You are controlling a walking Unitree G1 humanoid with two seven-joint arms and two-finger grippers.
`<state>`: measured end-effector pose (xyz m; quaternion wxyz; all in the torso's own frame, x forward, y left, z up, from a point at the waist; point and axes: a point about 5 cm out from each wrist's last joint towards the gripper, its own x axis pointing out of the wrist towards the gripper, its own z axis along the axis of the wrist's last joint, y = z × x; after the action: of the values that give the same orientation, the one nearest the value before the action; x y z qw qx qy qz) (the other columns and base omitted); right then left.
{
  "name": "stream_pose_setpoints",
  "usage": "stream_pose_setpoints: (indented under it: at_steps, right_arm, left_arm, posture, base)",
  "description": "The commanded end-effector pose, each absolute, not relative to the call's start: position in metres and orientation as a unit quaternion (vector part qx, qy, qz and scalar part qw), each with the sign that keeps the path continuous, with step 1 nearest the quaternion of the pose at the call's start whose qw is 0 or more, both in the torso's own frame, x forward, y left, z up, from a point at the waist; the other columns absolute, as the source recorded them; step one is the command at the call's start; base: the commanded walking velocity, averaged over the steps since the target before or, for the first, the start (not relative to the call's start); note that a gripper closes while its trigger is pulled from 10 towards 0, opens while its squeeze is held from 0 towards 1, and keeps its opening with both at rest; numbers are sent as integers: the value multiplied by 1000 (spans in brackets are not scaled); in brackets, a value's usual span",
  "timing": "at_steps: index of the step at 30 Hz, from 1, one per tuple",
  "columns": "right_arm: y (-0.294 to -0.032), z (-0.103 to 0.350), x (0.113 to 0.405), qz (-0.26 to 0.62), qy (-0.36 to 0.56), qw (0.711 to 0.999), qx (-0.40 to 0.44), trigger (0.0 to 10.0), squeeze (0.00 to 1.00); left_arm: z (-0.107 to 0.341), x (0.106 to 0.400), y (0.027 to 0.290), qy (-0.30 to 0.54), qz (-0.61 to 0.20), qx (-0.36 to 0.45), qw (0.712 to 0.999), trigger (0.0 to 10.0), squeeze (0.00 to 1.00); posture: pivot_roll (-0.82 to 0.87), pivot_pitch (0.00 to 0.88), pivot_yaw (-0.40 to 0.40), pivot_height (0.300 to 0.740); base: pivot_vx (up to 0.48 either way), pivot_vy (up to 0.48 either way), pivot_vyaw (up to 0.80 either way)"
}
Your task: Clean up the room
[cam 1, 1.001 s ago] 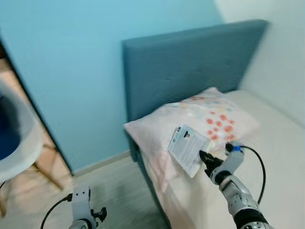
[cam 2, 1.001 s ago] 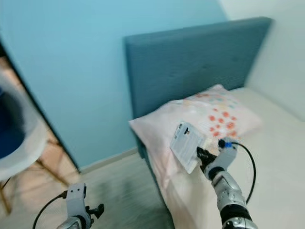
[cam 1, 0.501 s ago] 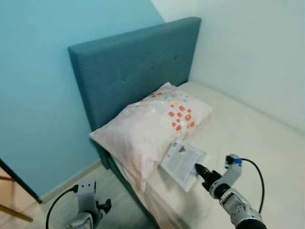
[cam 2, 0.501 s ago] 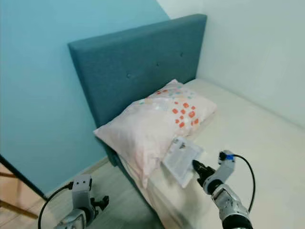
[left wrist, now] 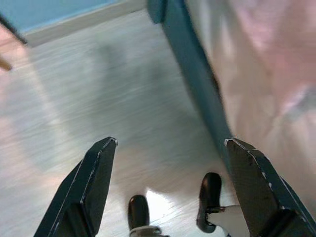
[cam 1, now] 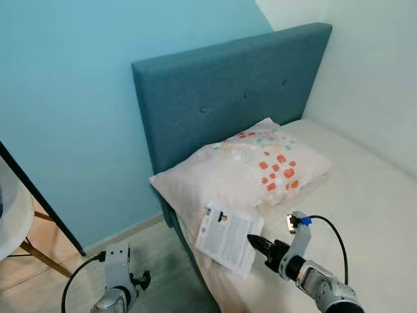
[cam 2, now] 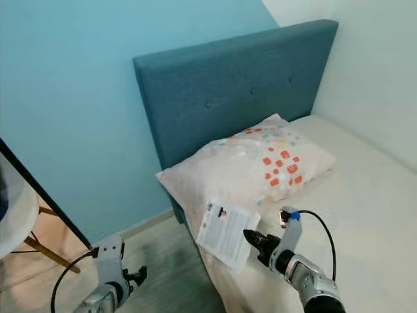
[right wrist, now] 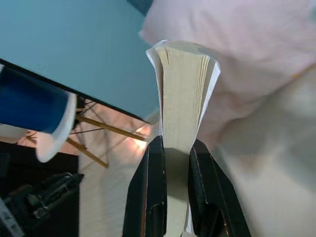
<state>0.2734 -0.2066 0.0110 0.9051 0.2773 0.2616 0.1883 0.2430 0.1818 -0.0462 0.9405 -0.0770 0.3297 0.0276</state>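
My right end effector [cam 1: 255, 244] is clamped on a book [cam 1: 226, 237] (by its edge, to carry it) beside the pillow [cam 1: 244, 168]; my left end effector [left wrist: 165, 148] hangs apart.

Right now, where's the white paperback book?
Clamped in the right end effector, the white paperback book hangs over the bed's near edge, below the floral pillow.

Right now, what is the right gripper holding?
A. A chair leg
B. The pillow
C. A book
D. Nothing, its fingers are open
C. The right gripper has its two black fingers clamped on the edge of a book, whose pages fan out above the fingers in the right wrist view, while the pillow lies apart on the bed.
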Motion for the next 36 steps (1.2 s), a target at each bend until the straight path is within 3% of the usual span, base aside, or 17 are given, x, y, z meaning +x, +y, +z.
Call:
stream_pose_setpoints:
  at_steps: [1, 10, 20, 36]
  right_arm:
    - [-205, 7, 271, 185, 271, 900, 287, 10000, 0]
    - [-223, 2, 259, 151, 282, 895, 310, 10000, 0]
    - [-246, 0, 255, 65, 235, 898, 366, 10000, 0]
    - [-247, 9, 267, 39, 170, 894, 412, 10000, 0]
  left_arm:
    - [-48, 240, 186, 333, 32, -71, 940, 10000, 0]
    - [-37, 252, 198, 303, 47, -62, 950, 10000, 0]
    - [-30, 260, 196, 284, 41, -56, 956, 10000, 0]
    - [-24, 266, 196, 274, 34, -48, 960, 10000, 0]
  posture:
    - [-80, 38, -20, 730]
    - [-84, 45, -23, 700]
    - [-82, 49, -20, 660]
    - [-69, 46, -4, 605]
  base:
    - [0, 0, 0]
    - [0, 0, 0]
    - [0, 0, 0]
    - [0, 0, 0]
